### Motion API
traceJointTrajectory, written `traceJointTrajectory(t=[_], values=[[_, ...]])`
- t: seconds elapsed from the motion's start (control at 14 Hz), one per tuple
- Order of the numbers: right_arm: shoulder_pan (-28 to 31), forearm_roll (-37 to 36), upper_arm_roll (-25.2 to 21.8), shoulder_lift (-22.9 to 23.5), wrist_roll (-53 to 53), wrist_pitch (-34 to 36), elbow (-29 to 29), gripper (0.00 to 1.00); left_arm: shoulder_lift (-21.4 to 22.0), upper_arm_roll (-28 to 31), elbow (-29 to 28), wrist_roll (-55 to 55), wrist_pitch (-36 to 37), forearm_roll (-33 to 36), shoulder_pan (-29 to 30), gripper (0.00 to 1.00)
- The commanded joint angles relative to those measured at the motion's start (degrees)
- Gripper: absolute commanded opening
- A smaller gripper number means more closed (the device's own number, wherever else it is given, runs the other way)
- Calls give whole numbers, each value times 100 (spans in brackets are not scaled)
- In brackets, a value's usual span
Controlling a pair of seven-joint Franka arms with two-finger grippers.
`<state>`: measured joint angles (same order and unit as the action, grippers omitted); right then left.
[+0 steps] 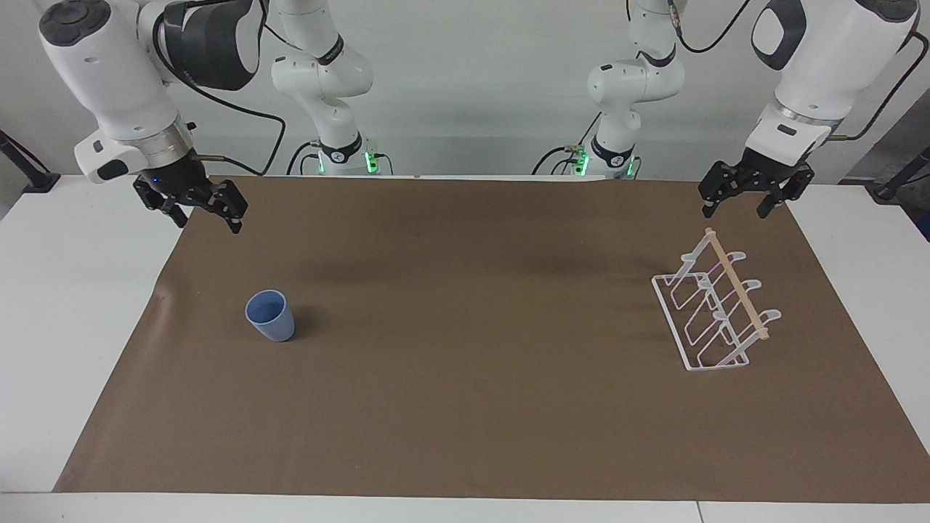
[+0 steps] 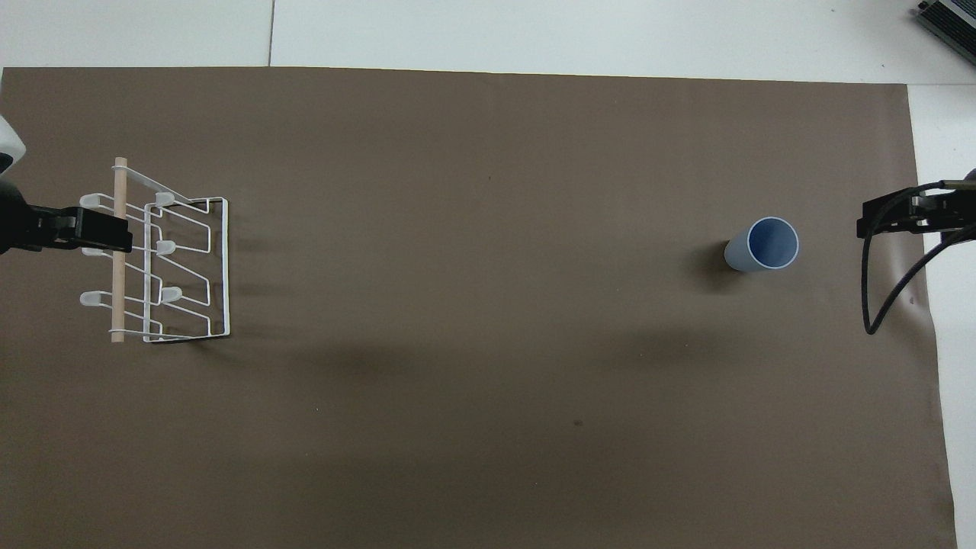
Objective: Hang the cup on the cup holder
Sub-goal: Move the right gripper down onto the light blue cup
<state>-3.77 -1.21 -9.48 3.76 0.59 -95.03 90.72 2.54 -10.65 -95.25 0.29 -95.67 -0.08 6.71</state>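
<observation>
The light-blue cup (image 1: 270, 316) stands upright with its mouth up on the brown mat, toward the right arm's end of the table; it also shows in the overhead view (image 2: 762, 245). The white wire cup holder (image 1: 716, 305) with a wooden dowel along its top stands toward the left arm's end (image 2: 160, 267); its prongs are bare. My right gripper (image 1: 208, 221) (image 2: 877, 219) hangs open and empty in the air over the mat's edge, apart from the cup. My left gripper (image 1: 734, 212) hangs open and empty, raised over the holder's dowel side (image 2: 107, 231).
A brown paper mat (image 1: 465, 327) covers most of the white table (image 1: 65, 290). A black cable (image 2: 873, 305) loops down from the right gripper over the mat's edge. The arms' bases stand at the table's robot end.
</observation>
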Motion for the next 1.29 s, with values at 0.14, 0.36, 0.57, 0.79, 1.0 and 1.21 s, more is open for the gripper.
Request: traceJointTrajectory(t=[0.14,0.36,0.57,0.79,1.0,1.21], values=[[-89,7,78,-121,47,-104,131,100,115,-17,-99,94,-40,-45,59,100],[-80,7,78,-121,90,-104,139,100,115,-17,-99,94,-40,-45,59,100],[-10,16,69,-226,2,-654,480,100,115,-17,-99,94,-40,-45,59,100],[-53,16,69,-420,2,-1254,1061,100,115,-17,-99,94,-40,-45,59,100],[-98,33,78,-297,-120,-1928,1464,100,115,-17,-99,94,-40,-45,59,100],[-405,279,78,124,-235,-2704,1695,100,115,-17,-99,94,-40,-45,59,100]])
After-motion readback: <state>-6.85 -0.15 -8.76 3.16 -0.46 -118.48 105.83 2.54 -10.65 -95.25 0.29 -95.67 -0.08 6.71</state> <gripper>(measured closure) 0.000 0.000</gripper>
